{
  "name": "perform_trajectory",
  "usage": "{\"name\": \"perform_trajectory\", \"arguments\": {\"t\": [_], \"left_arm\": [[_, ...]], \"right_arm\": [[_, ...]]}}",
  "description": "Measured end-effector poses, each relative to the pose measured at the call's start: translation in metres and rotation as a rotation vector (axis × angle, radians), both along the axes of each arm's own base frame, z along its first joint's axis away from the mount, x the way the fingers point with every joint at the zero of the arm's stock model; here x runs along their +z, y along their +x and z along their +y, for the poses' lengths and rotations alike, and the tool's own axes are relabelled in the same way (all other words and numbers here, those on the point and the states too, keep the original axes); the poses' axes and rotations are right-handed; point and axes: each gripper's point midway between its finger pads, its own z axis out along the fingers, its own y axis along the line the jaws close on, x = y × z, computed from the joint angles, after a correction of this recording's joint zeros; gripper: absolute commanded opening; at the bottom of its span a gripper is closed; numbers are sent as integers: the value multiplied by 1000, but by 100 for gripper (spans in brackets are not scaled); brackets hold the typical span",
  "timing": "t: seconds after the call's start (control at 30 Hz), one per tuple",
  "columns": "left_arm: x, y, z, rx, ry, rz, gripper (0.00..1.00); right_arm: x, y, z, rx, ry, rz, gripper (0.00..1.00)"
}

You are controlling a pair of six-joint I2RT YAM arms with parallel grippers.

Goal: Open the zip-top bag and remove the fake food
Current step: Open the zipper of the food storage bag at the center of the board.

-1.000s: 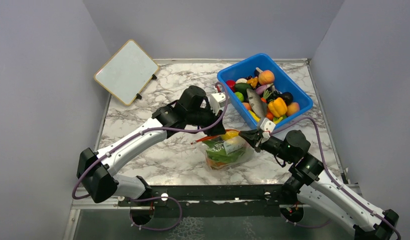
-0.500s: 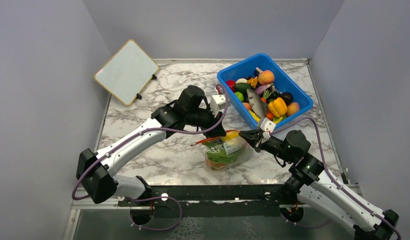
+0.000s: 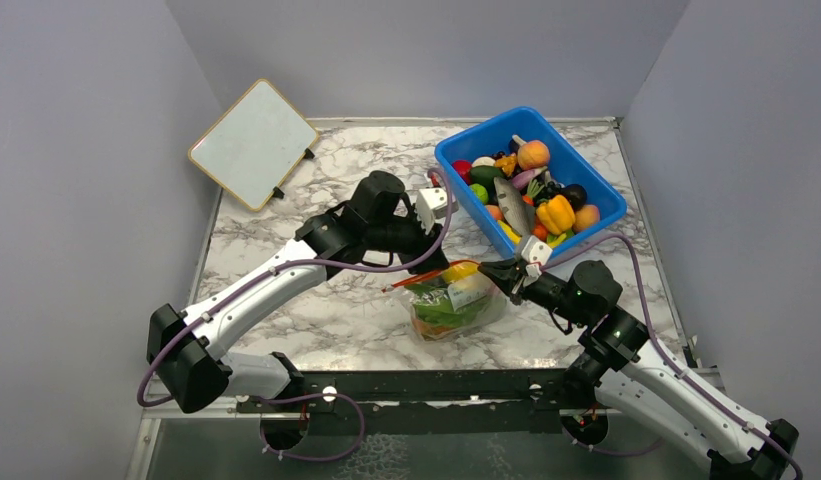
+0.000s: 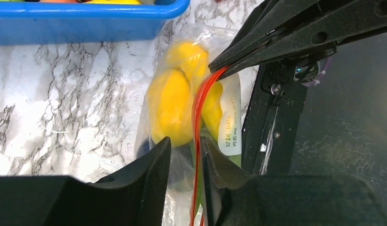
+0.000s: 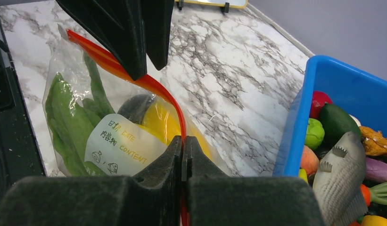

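The clear zip-top bag (image 3: pixel 451 305) lies on the marble table between my grippers, its red-orange zip strip (image 3: pixel 421 277) raised. Inside are fake food pieces: yellow fruit (image 4: pixel 172 101), a green leaf (image 5: pixel 69 122) and a dark item. My right gripper (image 5: pixel 183 141) is shut on the strip at the bag's right end; it also shows from above (image 3: pixel 493 272). My left gripper (image 4: pixel 186 146) is slightly open, its fingers straddling the strip (image 4: pixel 197 117) at the left part of the mouth. It also shows in the top view (image 3: pixel 438 262) and in the right wrist view (image 5: pixel 146 70).
A blue bin (image 3: pixel 466 140) full of toy fruits, vegetables and a grey fish stands just behind the bag at the back right; its wall (image 5: pixel 295 117) is close to my right gripper. A whiteboard (image 3: pixel 253 143) leans at the back left. The black front rail (image 3: pixel 436 385) lies close below the bag.
My left arm has shifted a little to the left and back, its gripper staying at the strip. The right gripper and the bag have hardly moved.
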Motion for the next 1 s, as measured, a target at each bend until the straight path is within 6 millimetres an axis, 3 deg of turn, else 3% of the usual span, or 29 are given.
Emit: {"name": "perform_trajectory", "arguments": {"t": [0.63,1.0], "left_arm": [[-7,20,6,49,-13,98,27],[-14,12,2,-17,-13,126,40]], "right_arm": [[-1,0,0,1,-2,2,1],[-1,0,0,1,-2,2,1]]}}
